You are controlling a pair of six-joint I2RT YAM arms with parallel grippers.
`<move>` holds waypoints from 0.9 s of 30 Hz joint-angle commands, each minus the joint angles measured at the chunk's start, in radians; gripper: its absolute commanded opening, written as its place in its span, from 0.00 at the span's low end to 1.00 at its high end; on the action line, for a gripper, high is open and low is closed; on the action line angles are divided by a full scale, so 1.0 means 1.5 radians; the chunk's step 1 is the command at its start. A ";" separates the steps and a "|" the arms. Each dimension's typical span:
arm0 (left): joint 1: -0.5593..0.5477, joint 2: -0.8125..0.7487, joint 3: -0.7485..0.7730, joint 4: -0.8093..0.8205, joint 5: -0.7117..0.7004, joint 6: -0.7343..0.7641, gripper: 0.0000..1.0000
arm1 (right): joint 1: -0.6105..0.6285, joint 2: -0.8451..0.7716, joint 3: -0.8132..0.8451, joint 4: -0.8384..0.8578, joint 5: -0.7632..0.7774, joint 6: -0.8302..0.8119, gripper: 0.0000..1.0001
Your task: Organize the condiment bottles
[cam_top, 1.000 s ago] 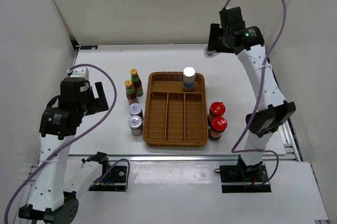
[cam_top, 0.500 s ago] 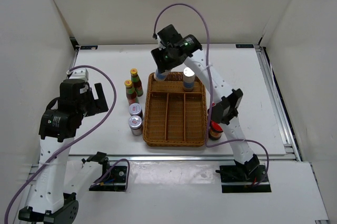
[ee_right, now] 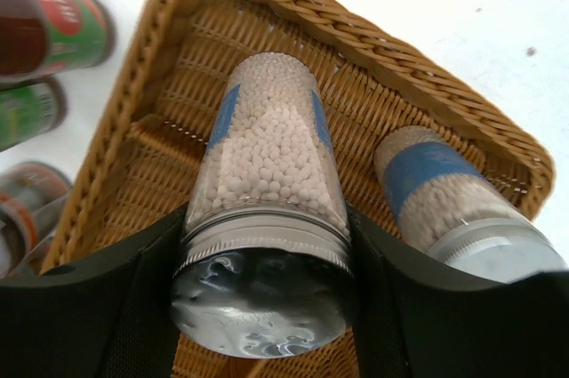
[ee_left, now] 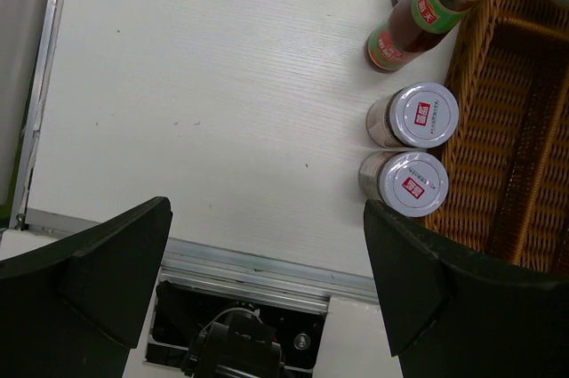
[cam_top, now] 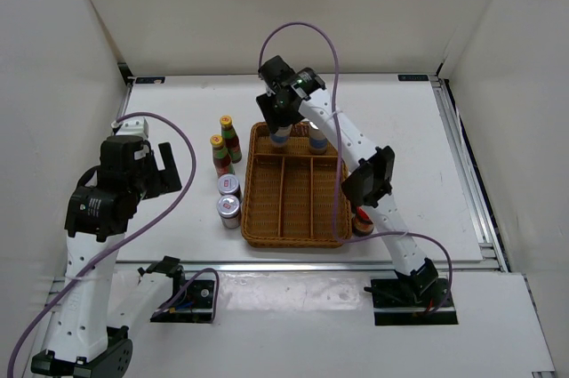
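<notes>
My right gripper is shut on a silver-capped shaker full of white beads and holds it in the back compartment of the wicker tray, at its left end. The shaker's base is at or just above the tray floor. A second shaker stands beside it to the right, also in the right wrist view. Two yellow-capped bottles and two short silver-lidded jars stand left of the tray. A red-capped jar shows partly behind the right arm. My left gripper is open and empty, left of the jars.
The tray's three long front compartments hold nothing. The tray's woven rim runs close behind the held shaker. White walls enclose the table on the left, back and right. A metal rail runs along the near edge.
My right arm has swung from the back right corner over to the tray's back left, carrying the shaker down into the back compartment. The left arm has not moved.
</notes>
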 commanded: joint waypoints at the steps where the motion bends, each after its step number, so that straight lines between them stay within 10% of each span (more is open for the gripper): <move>1: -0.003 -0.007 0.005 -0.007 -0.014 0.001 1.00 | 0.002 0.014 0.020 0.019 0.023 0.025 0.20; 13: -0.003 0.006 0.005 -0.007 -0.033 0.007 1.00 | -0.004 0.038 0.025 0.012 0.017 0.046 1.00; 19: -0.003 0.012 0.011 -0.007 -0.033 0.007 1.00 | -0.010 -0.003 0.172 -0.015 0.042 0.046 1.00; 27: -0.003 0.012 -0.001 0.000 -0.033 0.001 1.00 | -0.014 -0.163 0.162 -0.006 0.383 0.009 1.00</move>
